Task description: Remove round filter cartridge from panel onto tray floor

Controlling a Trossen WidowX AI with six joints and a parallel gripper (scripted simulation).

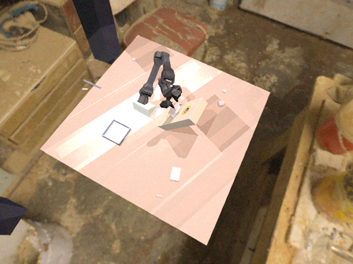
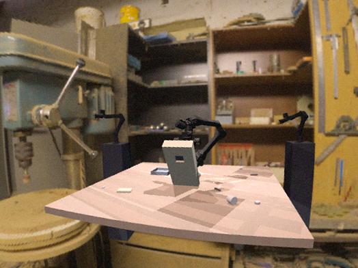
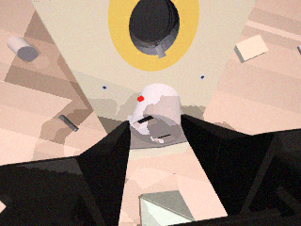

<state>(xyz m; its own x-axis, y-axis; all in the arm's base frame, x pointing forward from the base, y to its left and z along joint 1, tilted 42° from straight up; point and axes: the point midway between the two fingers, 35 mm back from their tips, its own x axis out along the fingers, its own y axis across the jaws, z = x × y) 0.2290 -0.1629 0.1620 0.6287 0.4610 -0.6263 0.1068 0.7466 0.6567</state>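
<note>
Pink table (image 1: 179, 201) (image 2: 184, 228) (image 3: 23, 108), panel (image 1: 199, 108) (image 2: 182, 165) (image 3: 75, 28), tray (image 1: 111, 140) (image 2: 160, 171)

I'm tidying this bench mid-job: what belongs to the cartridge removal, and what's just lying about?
Part of the job:
- gripper, shut on the filter cartridge
- service panel
- tray

Apparently just lying about:
- small grey cylinder
- flat pale block
</note>
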